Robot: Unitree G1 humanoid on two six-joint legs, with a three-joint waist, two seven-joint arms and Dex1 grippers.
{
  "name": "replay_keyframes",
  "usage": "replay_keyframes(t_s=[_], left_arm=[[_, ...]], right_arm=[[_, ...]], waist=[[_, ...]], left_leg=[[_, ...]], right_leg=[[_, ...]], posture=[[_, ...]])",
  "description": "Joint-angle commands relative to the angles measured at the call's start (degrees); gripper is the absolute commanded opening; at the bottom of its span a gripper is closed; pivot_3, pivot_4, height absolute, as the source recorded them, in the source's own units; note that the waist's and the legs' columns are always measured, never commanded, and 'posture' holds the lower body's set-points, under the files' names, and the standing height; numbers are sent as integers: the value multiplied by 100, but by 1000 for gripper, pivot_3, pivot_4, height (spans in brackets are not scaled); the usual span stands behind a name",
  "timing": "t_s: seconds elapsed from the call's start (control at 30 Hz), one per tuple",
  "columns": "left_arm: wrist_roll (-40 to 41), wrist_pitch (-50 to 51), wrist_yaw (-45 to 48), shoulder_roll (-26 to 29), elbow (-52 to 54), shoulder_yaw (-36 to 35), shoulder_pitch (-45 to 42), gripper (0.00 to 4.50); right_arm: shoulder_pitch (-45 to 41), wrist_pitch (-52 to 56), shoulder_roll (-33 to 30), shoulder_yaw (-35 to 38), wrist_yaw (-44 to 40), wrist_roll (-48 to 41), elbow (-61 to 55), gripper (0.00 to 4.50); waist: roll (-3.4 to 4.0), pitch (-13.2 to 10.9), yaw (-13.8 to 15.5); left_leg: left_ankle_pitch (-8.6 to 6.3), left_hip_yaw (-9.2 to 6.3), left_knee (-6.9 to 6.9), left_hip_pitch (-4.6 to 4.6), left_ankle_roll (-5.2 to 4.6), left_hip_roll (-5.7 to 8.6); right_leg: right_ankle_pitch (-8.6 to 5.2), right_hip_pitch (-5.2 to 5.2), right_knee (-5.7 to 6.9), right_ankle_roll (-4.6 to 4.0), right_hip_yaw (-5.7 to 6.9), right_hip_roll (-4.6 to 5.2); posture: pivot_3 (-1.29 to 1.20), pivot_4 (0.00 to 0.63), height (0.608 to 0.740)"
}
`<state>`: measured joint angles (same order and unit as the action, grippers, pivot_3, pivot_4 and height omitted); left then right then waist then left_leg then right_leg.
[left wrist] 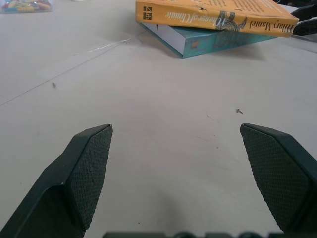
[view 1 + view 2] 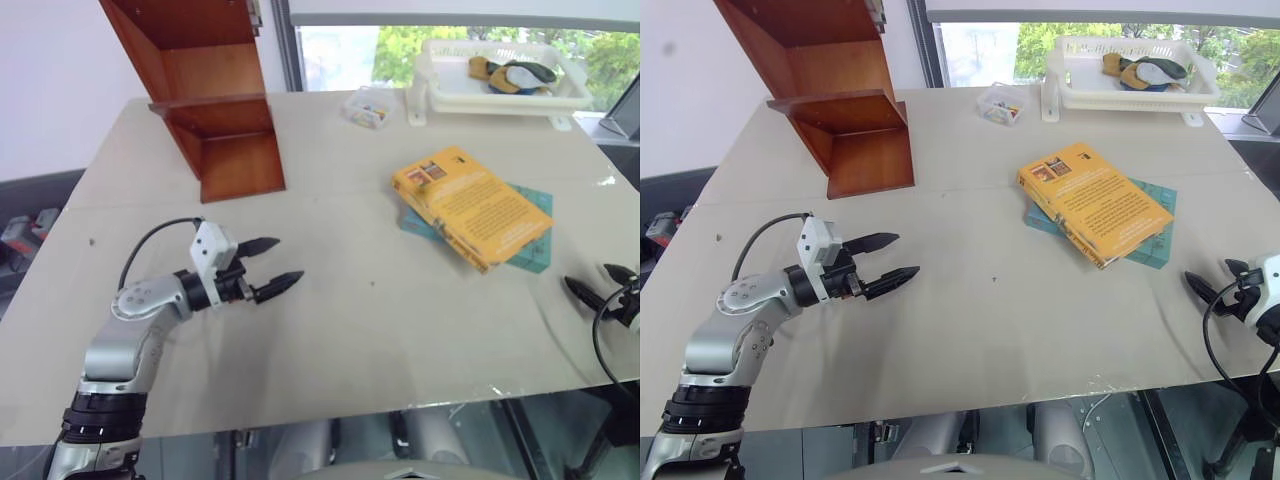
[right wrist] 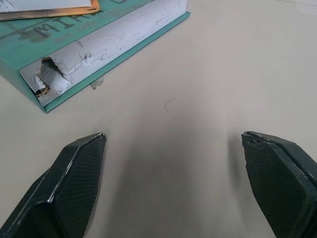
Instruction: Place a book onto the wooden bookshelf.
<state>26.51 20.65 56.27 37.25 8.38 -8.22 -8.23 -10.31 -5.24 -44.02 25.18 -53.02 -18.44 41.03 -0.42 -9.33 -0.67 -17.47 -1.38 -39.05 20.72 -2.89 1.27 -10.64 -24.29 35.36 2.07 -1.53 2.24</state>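
Observation:
The yellow-orange book (image 2: pixel 472 205) lies flat on a teal book (image 2: pixel 530 252) at the right of the table; its spine (image 1: pixel 218 17) faces my left wrist camera. The reddish-brown wooden bookshelf (image 2: pixel 205 95) stands at the table's far left. My left gripper (image 2: pixel 272 265) hovers open over the table's left half, pointing right toward the books, nothing between its fingers. At the right edge, near the front, my right gripper (image 2: pixel 598 282) is open and empty, with the teal book's torn page edge (image 3: pixel 99 54) just ahead of it.
A white plastic tray (image 2: pixel 500 85) holding several items sits at the far right by the window. A small clear box (image 2: pixel 366 108) of coloured bits lies beside it. The grey table (image 2: pixel 380 320) has bare surface between my two grippers.

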Motion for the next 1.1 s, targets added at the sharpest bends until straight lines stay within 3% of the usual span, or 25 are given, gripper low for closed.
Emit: replay_keyframes(t_s=[0.03,0.93,1.1], left_arm=[[24,-81,16,52,115,-13,-27,4455],[-134,-146,-168,52,72,-32,105,4455],[31,-155,-11,26,97,-133,120,4455]], right_arm=[[-34,-127,-133,65,-6,-39,-42,4500],[-75,-105,-215,48,-15,-22,-67,4500],[-448,-80,-149,-32,855,262,-75,4500]], waist=[[0,0,0],[0,0,-1],[1,0,-21]], left_leg=[[0,0,0,0,0,0],[0,-1,0,-1,0,0],[0,5,0,-2,0,0]], right_leg=[[0,0,0,0,0,0],[0,0,1,0,-4,1],[0,0,1,0,-4,0]], posture=[[0,150,740],[0,150,740],[0,150,740]])
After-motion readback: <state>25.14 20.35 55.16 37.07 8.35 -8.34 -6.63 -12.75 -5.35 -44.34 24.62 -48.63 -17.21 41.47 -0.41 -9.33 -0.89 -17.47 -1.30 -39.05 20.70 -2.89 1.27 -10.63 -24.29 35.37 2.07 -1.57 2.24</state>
